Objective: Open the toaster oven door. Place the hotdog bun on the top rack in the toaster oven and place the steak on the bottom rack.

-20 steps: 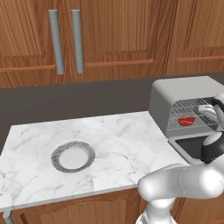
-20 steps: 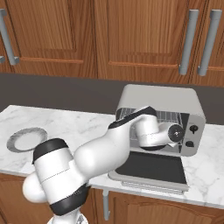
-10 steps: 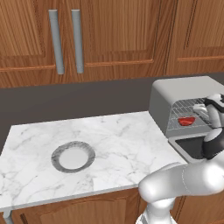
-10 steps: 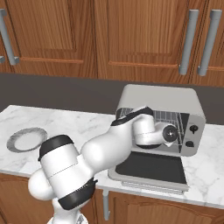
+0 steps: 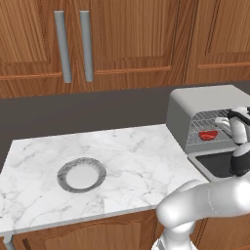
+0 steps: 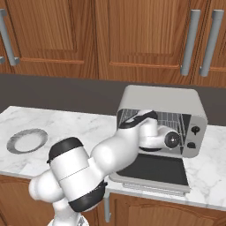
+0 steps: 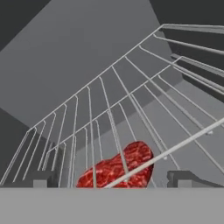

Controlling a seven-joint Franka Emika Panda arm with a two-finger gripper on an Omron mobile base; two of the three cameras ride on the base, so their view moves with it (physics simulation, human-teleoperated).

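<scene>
Red raw steak lay on the bottom rack of thin silver wire, low in the hand view, between the two dark fingertips of the gripper, whose jaws stood spread with nothing pinched. At the right edge of the left base view, the light grey boxy toaster oven sat on the white marble worktop, its dark-glass door folded down flat. A round grey plate rested lower left.

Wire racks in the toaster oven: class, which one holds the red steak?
The bottom rack holds the steak; the top rack above it carries no meat.
</scene>
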